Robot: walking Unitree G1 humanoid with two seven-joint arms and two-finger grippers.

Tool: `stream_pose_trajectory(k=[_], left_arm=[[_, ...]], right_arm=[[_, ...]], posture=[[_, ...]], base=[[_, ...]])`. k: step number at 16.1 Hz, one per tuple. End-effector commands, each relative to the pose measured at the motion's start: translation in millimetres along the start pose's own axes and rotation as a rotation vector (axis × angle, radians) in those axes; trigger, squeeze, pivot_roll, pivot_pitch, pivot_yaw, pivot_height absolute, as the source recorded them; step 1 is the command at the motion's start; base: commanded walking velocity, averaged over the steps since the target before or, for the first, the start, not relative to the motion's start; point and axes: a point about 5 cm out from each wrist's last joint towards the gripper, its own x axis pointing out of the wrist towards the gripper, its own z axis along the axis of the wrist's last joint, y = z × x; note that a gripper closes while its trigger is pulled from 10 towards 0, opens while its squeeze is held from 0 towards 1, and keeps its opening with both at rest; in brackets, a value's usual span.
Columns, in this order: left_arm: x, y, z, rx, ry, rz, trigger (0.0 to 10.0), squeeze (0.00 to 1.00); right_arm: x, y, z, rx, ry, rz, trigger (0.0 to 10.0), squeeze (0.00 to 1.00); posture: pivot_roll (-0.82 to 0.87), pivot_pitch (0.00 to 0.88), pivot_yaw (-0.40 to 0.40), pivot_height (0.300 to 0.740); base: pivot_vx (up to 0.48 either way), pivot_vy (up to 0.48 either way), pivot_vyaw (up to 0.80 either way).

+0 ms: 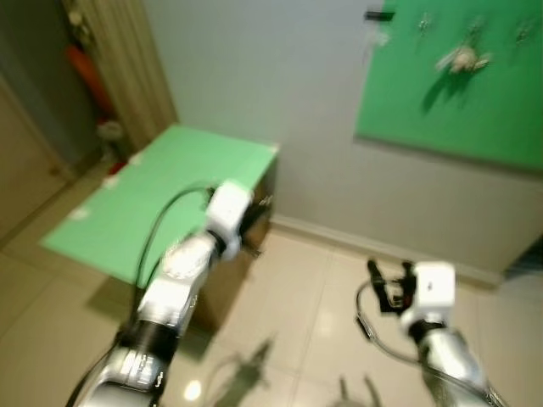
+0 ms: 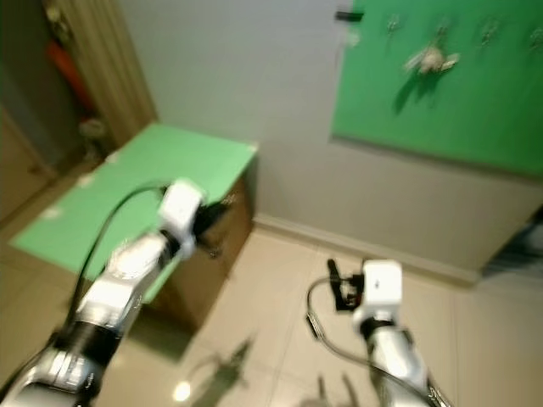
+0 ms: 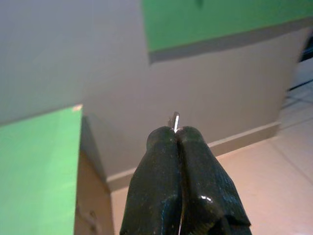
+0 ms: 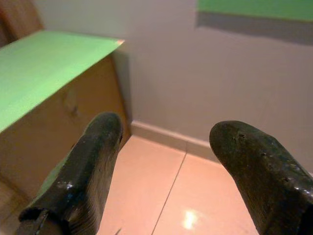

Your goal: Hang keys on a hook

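A green board (image 1: 458,93) hangs on the grey wall at the upper right, carrying several small hooks (image 1: 422,23). A pale bunch of keys (image 1: 462,59) hangs on one of them. My left gripper (image 1: 253,219) is raised beside the corner of the green-topped cabinet, well left of and below the board. In the left wrist view its fingers (image 3: 161,147) are pressed shut with a thin metal key tip (image 3: 174,120) poking out between them. My right gripper (image 1: 389,278) is held high above the floor, open and holding nothing, its fingertips (image 4: 105,129) wide apart.
A wooden cabinet with a green top (image 1: 153,199) stands against the wall on the left. Beige floor tiles (image 1: 297,322) stretch to a skirting board (image 1: 339,237). A curtain (image 1: 127,68) and a red object (image 1: 85,68) are at the far left.
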Motion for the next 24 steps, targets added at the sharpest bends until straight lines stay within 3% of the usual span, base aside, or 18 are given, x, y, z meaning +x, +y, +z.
stream_pose_trajectory(k=[1,4,6,10,13,18,24], left_arm=[[0.2,4.3,2,-0.003,0.026,-0.060,10.0,0.00],[4.8,8.5,31,-0.060,-0.035,-0.297,10.0,0.00],[7.6,11.4,54,-0.045,-0.059,-0.455,10.0,0.00],[12.4,18.8,88,-0.028,-0.111,-0.607,10.0,0.00],[14.5,20.8,106,0.016,-0.138,-0.670,10.0,0.00],[19.6,14.0,111,0.020,-0.152,-0.711,10.0,0.00],[30.2,-0.5,108,0.000,-0.164,-0.679,10.0,0.00]], right_arm=[[4.6,9.1,15,-0.005,-0.036,0.066,10.0,0.00],[11.7,15.2,54,-0.024,-0.094,0.252,10.0,0.00],[12.8,21.4,82,-0.062,-0.129,0.382,10.0,0.00],[15.3,34.1,105,-0.109,-0.104,0.538,10.0,0.00],[18.3,40.2,118,-0.111,-0.120,0.603,10.0,0.00],[25.7,51.9,133,-0.088,-0.141,0.639,10.0,0.00],[33.1,65.9,132,-0.081,-0.137,0.631,10.0,0.00]], posture=[[-0.23,0.006,0.098,0.740],[-0.23,0.002,0.117,0.740],[-0.23,0.000,0.122,0.740],[-0.23,0.000,0.119,0.740],[-0.23,0.000,0.121,0.740],[-0.23,0.000,0.121,0.740],[-0.23,0.000,0.110,0.740]], base=[[0.000,0.000,0.00],[0.000,0.000,0.00],[0.000,0.000,0.00],[0.000,0.000,0.00],[0.000,0.000,0.00],[0.000,0.000,0.00],[0.000,0.000,0.00]])
